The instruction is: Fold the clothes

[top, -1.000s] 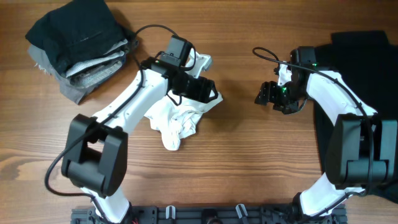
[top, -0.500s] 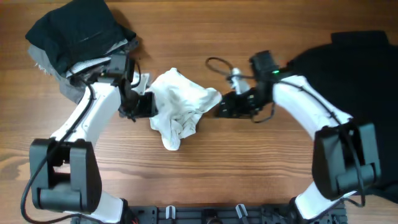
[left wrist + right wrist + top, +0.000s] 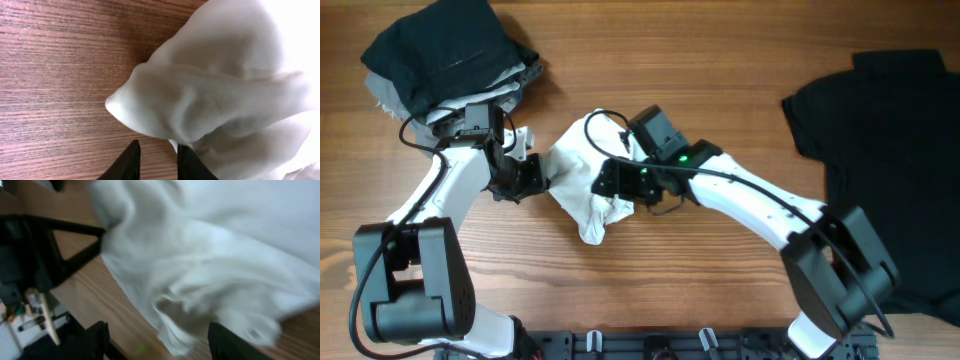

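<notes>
The white T-shirt (image 3: 582, 178) lies crumpled mid-table, one of the clothes. My left gripper (image 3: 532, 181) sits at its left edge. In the left wrist view its jaws (image 3: 156, 159) stand narrowly apart with bare wood between them, and the white fabric (image 3: 220, 105) bulges just past the tips, brushing the right finger (image 3: 192, 164). My right gripper (image 3: 608, 182) reaches over the shirt from the right. Its fingers (image 3: 97, 341) stand wide open over the rumpled cloth (image 3: 200, 280), gripping nothing. A black shirt (image 3: 895, 170) lies flat at the right.
A stack of folded black and grey pieces (image 3: 445, 65) sits at the back left, close behind my left arm. Bare wood table (image 3: 720, 290) shows in front of the shirt and between the white shirt and the black one.
My right arm swept left across the table onto the white shirt. My left gripper moved to the shirt's left edge and its jaws narrowed. The shirt stayed almost where it was.
</notes>
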Action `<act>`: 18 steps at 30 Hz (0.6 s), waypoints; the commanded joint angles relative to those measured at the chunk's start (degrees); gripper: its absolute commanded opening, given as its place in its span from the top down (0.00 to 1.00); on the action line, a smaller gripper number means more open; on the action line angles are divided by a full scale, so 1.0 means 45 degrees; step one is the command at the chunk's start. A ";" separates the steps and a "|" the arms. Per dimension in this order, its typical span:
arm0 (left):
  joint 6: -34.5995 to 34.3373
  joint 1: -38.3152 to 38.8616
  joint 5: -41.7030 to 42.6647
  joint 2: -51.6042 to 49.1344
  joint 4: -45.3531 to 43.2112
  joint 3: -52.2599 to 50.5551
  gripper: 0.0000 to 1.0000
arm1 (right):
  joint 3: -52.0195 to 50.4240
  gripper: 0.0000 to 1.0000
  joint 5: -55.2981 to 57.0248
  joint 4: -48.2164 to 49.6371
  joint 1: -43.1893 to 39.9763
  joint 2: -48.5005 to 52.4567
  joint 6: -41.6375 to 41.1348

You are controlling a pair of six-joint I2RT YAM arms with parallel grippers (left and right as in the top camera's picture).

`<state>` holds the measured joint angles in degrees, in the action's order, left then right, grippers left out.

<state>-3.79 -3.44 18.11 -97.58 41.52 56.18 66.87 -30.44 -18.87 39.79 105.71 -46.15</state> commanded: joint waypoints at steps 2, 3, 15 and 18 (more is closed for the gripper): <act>-0.0015 -0.0039 0.0257 -0.0005 -0.0029 -0.0068 0.72 | 0.0005 0.43 -0.0199 0.0850 0.0622 0.1141 -0.0427; -0.0019 -0.0039 0.0257 -0.0005 -0.0034 -0.0068 0.72 | 0.0005 0.52 -0.0204 0.0593 0.0617 0.1214 -0.0423; -0.0019 -0.0049 0.0257 -0.0005 -0.0034 -0.0063 0.64 | 0.0068 0.85 0.0374 -0.5867 -0.3026 -0.1423 0.1069; -0.0015 -0.0078 0.0253 0.0175 0.0845 0.0262 0.31 | 0.0068 0.81 0.0379 -0.6800 -0.3215 -0.1423 0.2254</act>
<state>-3.97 -3.46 18.50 -97.58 42.22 56.23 66.92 -29.91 -47.55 25.41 99.55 -41.41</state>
